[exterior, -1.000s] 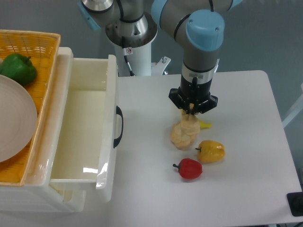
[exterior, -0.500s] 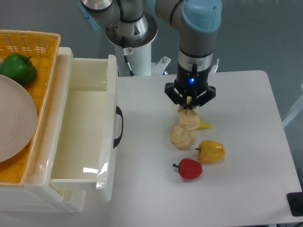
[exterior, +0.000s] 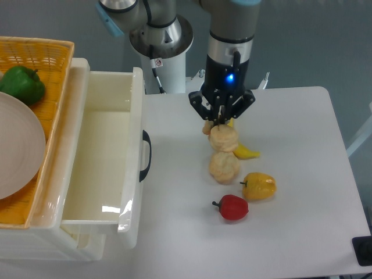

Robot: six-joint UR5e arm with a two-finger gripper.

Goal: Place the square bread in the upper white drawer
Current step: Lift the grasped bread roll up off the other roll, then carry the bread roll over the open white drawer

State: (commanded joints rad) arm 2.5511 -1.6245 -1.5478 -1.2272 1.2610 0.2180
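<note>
The square bread (exterior: 222, 139), a tan lumpy chunk, hangs well above the table with my gripper (exterior: 220, 122) shut on its top. It is lifted off the rounder, paler bun (exterior: 224, 167) that lies on the table right below it. The upper white drawer (exterior: 137, 104) stands pulled open at the left, its black handle (exterior: 146, 154) facing the table and its inside bare. The bread is to the right of the drawer's front, about a hand's width away.
A yellow pepper (exterior: 258, 185) and a red pepper (exterior: 233, 207) lie in front of the bun. A small yellow curved piece (exterior: 246, 153) lies beside it. The orange wicker basket (exterior: 43, 58) at far left holds a green pepper (exterior: 22, 85) and a plate (exterior: 17, 145).
The gripper has risen and shifted left toward the drawer, carrying the square bread up off the bun. The bun and the peppers have stayed in place.
</note>
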